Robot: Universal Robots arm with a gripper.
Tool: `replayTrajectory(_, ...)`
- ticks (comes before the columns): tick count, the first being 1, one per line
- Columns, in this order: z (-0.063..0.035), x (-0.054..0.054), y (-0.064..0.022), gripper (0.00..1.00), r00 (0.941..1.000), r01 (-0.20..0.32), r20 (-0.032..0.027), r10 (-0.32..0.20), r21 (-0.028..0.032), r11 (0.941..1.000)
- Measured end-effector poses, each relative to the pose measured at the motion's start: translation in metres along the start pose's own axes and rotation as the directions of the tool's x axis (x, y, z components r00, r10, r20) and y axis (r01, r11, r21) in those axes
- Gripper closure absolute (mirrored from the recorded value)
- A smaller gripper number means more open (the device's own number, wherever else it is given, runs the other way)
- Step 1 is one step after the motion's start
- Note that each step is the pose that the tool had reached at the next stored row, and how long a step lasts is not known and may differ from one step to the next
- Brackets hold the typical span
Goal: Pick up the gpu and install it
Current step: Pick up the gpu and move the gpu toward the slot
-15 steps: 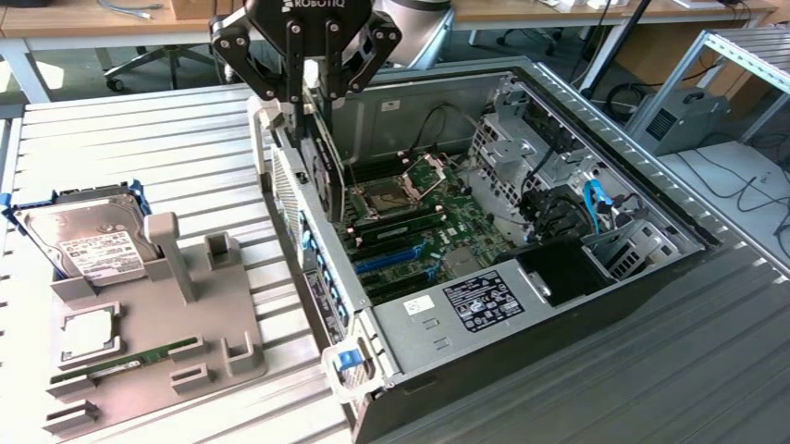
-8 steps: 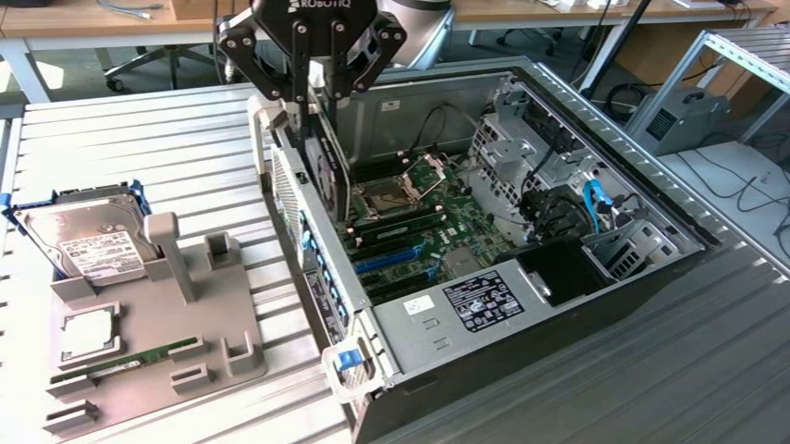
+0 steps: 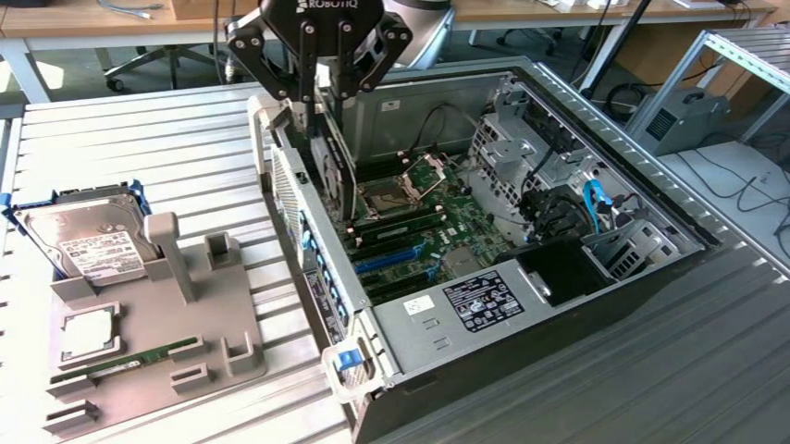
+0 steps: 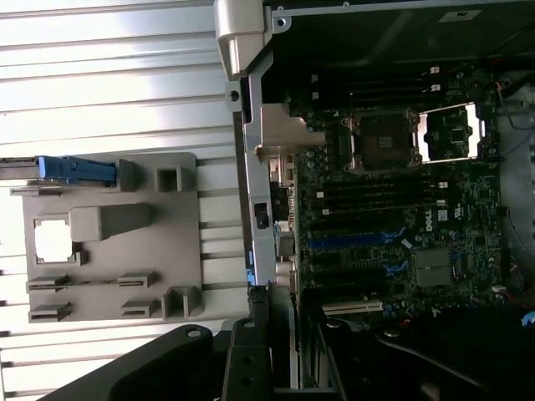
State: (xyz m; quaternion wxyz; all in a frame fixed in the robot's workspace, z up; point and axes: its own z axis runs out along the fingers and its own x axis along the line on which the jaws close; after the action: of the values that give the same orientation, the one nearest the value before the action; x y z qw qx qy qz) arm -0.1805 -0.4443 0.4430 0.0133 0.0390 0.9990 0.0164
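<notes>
The gpu (image 3: pixel 333 166) is a thin black card hanging upright and edge-on, its lower end inside the open computer case (image 3: pixel 309 250) close to the case's rear wall. My gripper (image 3: pixel 326 92) is shut on its upper part from above. Under the card lie the motherboard (image 3: pixel 457 231) and its blue expansion slots (image 3: pixel 388 261); whether the card touches a slot I cannot tell. In the wrist view the gpu (image 4: pixel 282 342) runs between my fingers (image 4: pixel 247 359), in line with the rear wall, with the blue slots (image 4: pixel 355 244) and the open processor socket (image 4: pixel 384 138) beyond.
A grey parts holder (image 3: pixel 185 314) stands on the slatted table at the exterior view's left, carrying a silver hard drive (image 3: pixel 92 240) in a blue frame and a green memory stick (image 3: pixel 136 356). Inside the case sit black drive bays and blue cables (image 3: pixel 593 213).
</notes>
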Motion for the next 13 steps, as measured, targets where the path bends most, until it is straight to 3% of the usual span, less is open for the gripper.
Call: replayTrajectory(13,0.0018,-0.012,0.0008,0.73,1.0,0.0,0.0,0.0,0.0002,1.0)
